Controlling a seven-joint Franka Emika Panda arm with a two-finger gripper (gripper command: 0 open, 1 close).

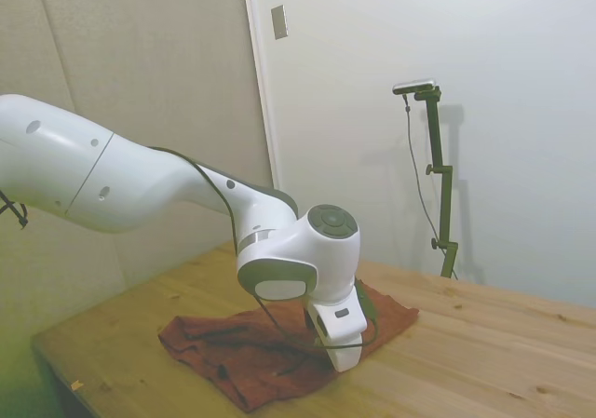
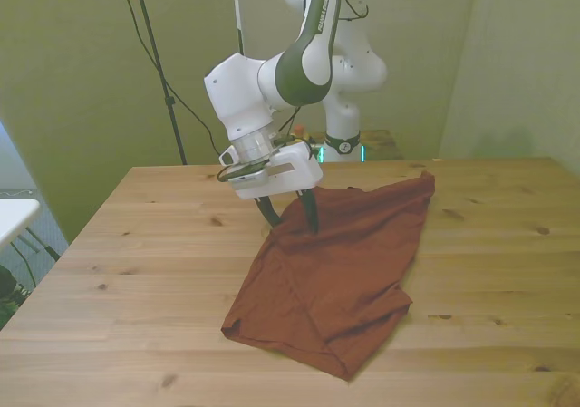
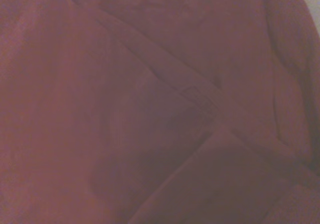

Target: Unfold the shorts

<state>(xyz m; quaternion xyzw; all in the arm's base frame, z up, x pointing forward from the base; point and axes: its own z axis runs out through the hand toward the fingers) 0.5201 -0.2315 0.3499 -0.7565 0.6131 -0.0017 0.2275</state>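
The rust-red shorts (image 2: 349, 266) lie folded on the wooden table (image 2: 136, 271), running from the front view's upper right down toward the near edge. My gripper (image 2: 290, 219) stands open, pointing down at the shorts' far corner on the front view's left. Its two dark fingertips (image 2: 268, 212) are spread apart right at the cloth; I cannot tell whether they touch it. In the side view the shorts (image 1: 233, 353) spread under the white hand, which hides the fingers. The wrist view is filled with the shorts (image 3: 150, 109), showing folded layers and a small stitched tag (image 3: 196, 95).
Bare wood separates the table edge (image 1: 56, 353) from the shorts' near end in the side view. Bare wood (image 2: 507, 244) stretches on the front view's right. The robot's base (image 2: 343, 135) stands behind the far edge.
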